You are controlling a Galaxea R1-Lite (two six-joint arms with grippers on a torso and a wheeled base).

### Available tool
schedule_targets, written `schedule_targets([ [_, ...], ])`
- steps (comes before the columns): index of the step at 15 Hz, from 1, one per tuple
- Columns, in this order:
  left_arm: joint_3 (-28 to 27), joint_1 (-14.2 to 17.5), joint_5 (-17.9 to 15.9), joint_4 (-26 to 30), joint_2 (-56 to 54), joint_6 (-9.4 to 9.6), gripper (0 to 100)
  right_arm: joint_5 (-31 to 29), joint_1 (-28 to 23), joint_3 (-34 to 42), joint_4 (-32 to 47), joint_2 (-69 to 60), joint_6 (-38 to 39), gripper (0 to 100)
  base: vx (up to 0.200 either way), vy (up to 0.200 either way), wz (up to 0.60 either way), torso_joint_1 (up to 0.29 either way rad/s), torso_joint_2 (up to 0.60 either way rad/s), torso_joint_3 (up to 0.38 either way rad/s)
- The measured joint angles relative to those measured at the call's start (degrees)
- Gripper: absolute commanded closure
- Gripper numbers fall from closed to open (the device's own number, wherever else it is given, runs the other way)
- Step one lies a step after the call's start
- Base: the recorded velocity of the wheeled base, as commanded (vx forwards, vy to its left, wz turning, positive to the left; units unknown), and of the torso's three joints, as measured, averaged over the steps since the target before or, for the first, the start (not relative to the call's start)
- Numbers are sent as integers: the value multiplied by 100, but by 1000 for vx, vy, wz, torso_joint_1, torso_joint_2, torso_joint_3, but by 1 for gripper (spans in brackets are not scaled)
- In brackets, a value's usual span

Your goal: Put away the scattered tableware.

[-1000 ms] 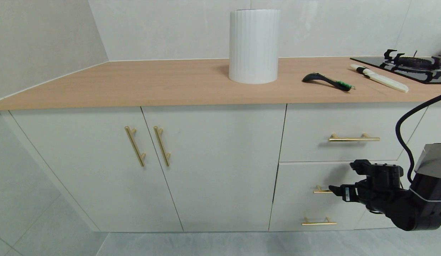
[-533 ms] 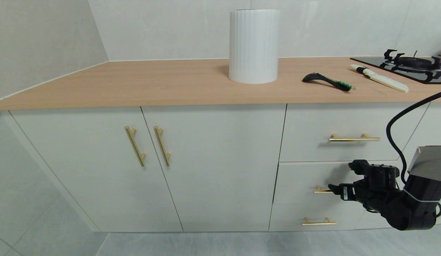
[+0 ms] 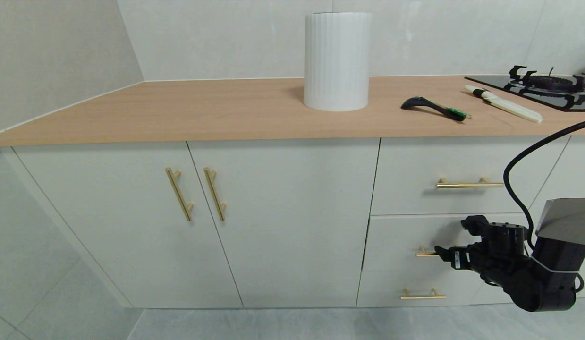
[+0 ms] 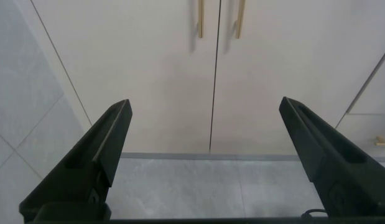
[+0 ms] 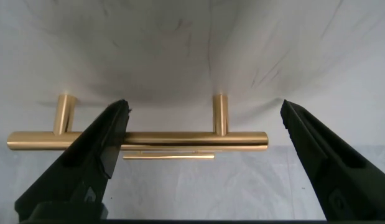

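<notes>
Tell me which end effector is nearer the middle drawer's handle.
Right. The right end effector sits open at the handle; the left end effector faces the double cabinet doors, farther away.

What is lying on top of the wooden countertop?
A white ribbed canister, a black spoon and a white knife beside the gas hob. The canister's wall hides whatever is inside it.

Matte black right hand [image 3: 452,236], grey wrist housing [image 3: 565,215], looping black cable [image 3: 507,177].
</notes>
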Motion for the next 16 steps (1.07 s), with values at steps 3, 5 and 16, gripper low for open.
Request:
schedule_targets([
  [3, 0, 0, 0, -2, 0, 0, 0, 5, 0, 80, -11, -2, -90, 0, 0, 0, 0, 0, 0, 0],
  [5, 0, 0, 0, -2, 0, 2, 0, 24, 0, 176, -11, -16, -105, 0, 0, 0, 0, 0, 0, 0],
  [16, 0, 0, 0, -2, 0, 0, 0, 55, 41, 1362, -1185, -300, -121, 0, 0, 0, 0, 0, 0, 0],
])
